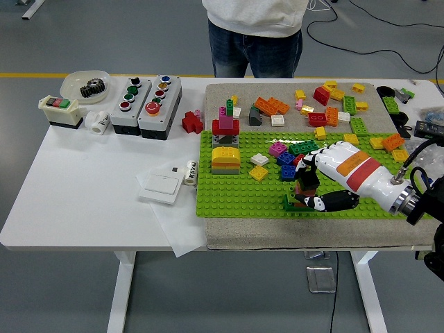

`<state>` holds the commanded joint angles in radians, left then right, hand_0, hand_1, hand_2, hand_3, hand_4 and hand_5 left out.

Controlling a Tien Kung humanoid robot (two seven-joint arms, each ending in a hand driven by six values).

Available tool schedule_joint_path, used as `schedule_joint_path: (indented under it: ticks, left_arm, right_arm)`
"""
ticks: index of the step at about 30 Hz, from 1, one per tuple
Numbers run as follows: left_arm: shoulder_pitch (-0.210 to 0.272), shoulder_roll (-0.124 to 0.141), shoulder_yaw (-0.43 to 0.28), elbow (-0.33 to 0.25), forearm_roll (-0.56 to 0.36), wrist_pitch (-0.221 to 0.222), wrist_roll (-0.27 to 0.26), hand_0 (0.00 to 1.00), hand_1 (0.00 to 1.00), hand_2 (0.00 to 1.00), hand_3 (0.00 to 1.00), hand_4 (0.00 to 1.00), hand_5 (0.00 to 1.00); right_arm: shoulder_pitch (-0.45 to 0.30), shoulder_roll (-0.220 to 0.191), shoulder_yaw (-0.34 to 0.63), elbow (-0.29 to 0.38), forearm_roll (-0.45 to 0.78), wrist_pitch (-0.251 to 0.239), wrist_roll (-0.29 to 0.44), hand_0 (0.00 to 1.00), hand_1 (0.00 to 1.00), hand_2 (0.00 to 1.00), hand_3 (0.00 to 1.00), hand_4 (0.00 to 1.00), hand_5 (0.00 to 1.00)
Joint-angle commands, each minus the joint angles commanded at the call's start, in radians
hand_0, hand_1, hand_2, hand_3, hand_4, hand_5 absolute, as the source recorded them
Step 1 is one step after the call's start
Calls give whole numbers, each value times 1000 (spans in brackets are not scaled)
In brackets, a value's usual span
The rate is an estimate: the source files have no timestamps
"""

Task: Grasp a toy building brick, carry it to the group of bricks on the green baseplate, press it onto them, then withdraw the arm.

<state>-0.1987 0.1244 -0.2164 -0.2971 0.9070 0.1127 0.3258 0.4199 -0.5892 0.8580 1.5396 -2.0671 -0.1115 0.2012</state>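
My right hand (309, 191), white with an orange band, lies low over the green baseplate (236, 198) near its front right. Its fingers (306, 179) and thumb (331, 202) are curled around a small dark brick (303, 191) that sits on top of other bricks on the plate. A green brick (288, 203) lies just left of the thumb tip. The group of blue, pink, green and red bricks (288, 158) stands just beyond the fingers. A yellow and orange stack (225, 159) and a red and pink tower (225, 123) stand at the plate's left. The left arm is out of view.
Several loose bricks (326, 104) lie on the grey mat behind the plate. Button boxes (146, 97), a bowl with a gear (87, 84), a white switch plate (161, 184) and a red brick (192, 122) are on the left. A person (255, 35) stands at the far side.
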Motion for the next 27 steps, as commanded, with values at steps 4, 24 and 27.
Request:
schedule_joint_path:
  ticks: [4, 24, 27]
  left_arm:
    - [-1, 0, 1, 0, -1, 0, 0, 483, 577, 641, 577, 602, 670]
    - [-4, 0, 6, 0, -7, 2, -2, 483, 579, 639, 577, 601, 668]
    - [-4, 0, 6, 0, -8, 2, -3, 483, 576, 639, 578, 601, 668]
  right_arm:
    - [3, 1, -1, 0, 1, -1, 0, 393, 483, 574, 552, 756, 437]
    - [6, 2, 4, 0, 0, -4, -1, 390, 484, 578, 555, 754, 433]
    - [4, 1, 5, 5, -3, -3, -1, 390, 482, 580, 555, 754, 433]
